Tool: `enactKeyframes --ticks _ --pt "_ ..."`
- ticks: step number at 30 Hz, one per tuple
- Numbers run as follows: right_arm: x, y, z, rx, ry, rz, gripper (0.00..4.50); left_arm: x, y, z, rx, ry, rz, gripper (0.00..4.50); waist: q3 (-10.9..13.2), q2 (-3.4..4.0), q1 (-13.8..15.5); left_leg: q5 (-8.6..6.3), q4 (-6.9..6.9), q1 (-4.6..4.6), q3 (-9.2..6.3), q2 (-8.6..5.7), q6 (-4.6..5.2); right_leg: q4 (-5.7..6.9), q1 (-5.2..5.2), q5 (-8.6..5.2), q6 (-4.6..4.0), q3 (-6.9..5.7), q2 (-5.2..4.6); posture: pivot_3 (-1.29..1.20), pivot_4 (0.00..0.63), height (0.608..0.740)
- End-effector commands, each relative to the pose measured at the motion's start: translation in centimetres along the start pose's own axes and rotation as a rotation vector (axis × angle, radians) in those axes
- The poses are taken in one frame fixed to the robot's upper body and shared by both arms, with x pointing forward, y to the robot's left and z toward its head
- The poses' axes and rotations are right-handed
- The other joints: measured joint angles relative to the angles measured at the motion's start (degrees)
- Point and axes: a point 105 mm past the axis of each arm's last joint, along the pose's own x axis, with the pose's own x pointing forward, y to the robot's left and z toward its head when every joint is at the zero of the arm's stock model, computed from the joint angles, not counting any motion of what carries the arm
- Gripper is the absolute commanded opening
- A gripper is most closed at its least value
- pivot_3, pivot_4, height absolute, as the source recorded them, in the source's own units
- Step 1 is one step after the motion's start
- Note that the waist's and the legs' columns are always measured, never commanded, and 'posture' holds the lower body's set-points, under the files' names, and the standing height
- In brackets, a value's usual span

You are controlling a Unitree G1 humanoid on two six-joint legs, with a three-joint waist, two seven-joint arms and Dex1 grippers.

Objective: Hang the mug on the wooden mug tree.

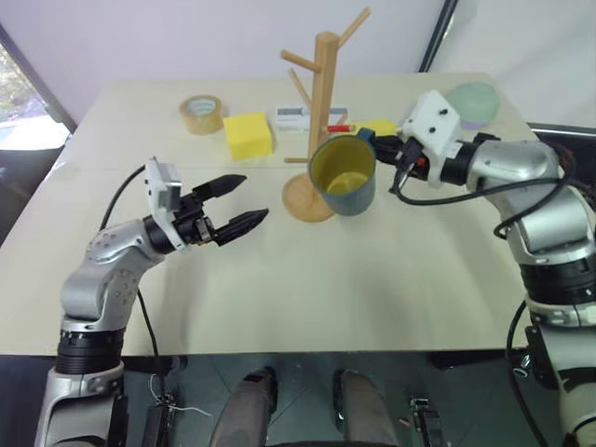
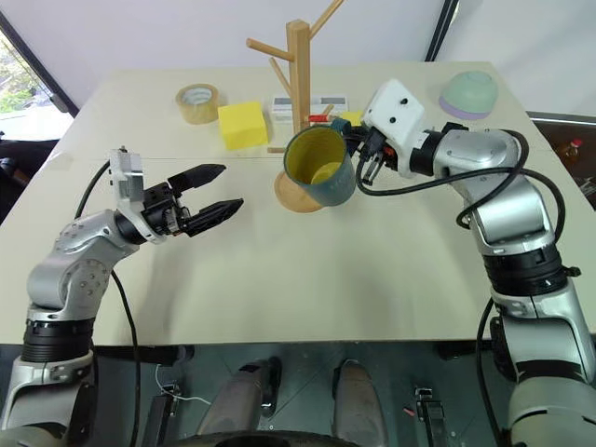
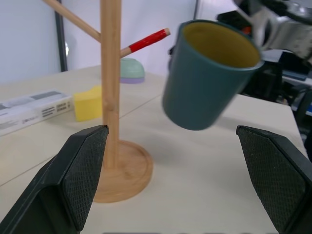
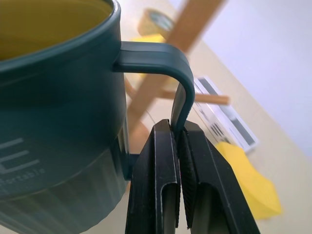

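the right gripper [image 4: 178, 146] is pinched shut on the upright bar of the handle [image 4: 168, 73] of the mug [image 1: 344, 174], holding it off the table [image 1: 307, 289] just in front of the mug tree [image 1: 321, 102], with the mouth tipped toward the camera. the left gripper [image 1: 235, 205] hangs well to the side with its fingers spread and nothing in them. to do this step well, the loop of the handle has to be lined up with the tip of one free peg and slid along it, which looks awkward since the fingers themselves sit on the handle; a slow approach, keeping the mug body from knocking the post, seems wise, and letting go only once the peg bears the weight. the mug's yellow inside looks empty. the dome-shaped bowl [image 1: 473, 101] at the far edge sits mouth down, so what it holds cannot be told.
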Motion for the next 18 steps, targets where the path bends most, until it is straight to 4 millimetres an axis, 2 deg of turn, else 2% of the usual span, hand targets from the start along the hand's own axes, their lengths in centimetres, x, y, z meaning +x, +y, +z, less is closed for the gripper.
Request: enactKeyframes --ticks 1,6,18 --pt "0.2 -1.2 1.4 -0.045 -0.029 -0.024 0.05 -0.1 -0.5 1.1 0.026 -0.026 -0.009 4.50 0.0 0.00 0.0 0.00 -0.01 0.00 0.03 0.00 0.00 0.01 0.00 0.00 0.00 -0.01 0.02 0.00 0.150 0.740" --pt "0.9 -1.7 1.1 -0.054 -0.019 -0.016 0.05 0.0 -0.9 1.0 0.022 -0.029 -0.007 4.50 0.0 0.00 -0.1 0.03 0.08 0.02 0.09 0.01 -0.04 0.01 0.03 0.00 -0.01 0.00 0.04 0.00 0.150 0.740" --pt "2.3 -1.6 2.8 -0.095 -0.044 0.025 0.05 0.0 -0.9 0.8 0.019 -0.023 0.000 4.50 0.0 0.00 -0.2 0.06 0.10 0.03 0.15 0.02 -0.08 0.12 -0.03 0.04 -0.05 0.01 0.08 0.00 0.150 0.740"
